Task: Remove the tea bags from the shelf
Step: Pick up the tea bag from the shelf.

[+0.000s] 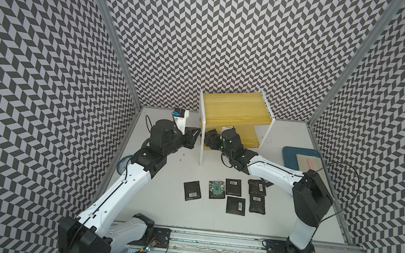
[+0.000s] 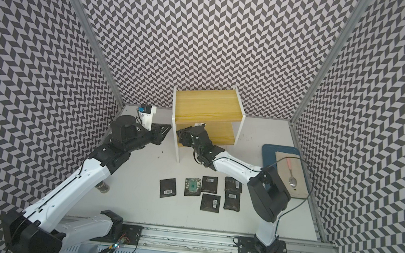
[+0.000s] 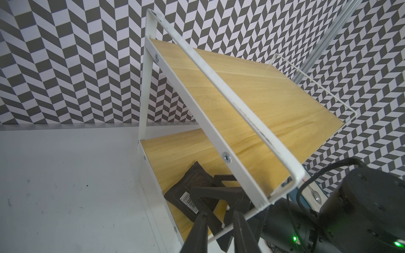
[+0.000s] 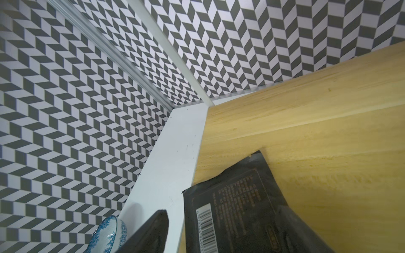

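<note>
The shelf [image 1: 234, 110] has two yellow boards in a white frame and stands at the back of the table in both top views. One black tea bag [image 3: 190, 191] with a barcode label lies at the left end of the lower board [image 4: 306, 153]. My right gripper [image 1: 209, 139] reaches in over that board and is open, its jaws straddling this tea bag [image 4: 236, 208]. My left gripper [image 1: 195, 132] hovers just outside the shelf's left white leg [image 1: 202, 142]. Its fingers [image 3: 200, 230] stand a little apart with nothing between them. Several tea bags [image 1: 233, 187] lie flat on the table in front, one showing a green-white face [image 1: 216, 189].
A blue tray [image 1: 293, 154] with a beige cloth and a spoon [image 2: 291, 176] sits at the right. A blue-white bowl [image 1: 123, 166] stands by the left wall, partly behind my left arm. A dark jar [image 2: 102, 187] stands under that arm. Patterned walls enclose three sides.
</note>
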You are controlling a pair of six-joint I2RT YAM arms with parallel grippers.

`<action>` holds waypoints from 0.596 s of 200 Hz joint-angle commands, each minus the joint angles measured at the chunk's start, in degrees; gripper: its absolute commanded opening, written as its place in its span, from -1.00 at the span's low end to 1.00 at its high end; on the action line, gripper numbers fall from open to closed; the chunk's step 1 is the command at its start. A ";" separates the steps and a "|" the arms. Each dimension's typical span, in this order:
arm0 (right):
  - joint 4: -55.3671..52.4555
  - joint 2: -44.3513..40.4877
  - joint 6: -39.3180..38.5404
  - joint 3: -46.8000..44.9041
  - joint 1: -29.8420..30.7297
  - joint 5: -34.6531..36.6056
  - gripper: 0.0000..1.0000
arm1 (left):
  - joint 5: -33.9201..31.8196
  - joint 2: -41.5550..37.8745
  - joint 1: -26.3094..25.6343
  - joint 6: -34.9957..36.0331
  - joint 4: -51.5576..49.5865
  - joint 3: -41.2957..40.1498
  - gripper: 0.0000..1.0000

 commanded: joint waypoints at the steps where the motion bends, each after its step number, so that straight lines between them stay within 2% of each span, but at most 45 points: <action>1: 1.43 2.46 2.55 -1.32 0.40 -4.89 0.61 | -0.59 -1.04 0.35 -0.26 0.48 -0.60 -0.51; 47: 2.56 1.27 3.90 -2.16 0.36 -3.35 0.61 | -1.11 -1.47 0.63 -0.35 -0.14 -0.51 -0.48; 119: 5.40 -5.75 4.01 -6.43 0.32 0.08 0.62 | -1.76 -3.12 2.18 -0.07 -3.48 3.24 -0.13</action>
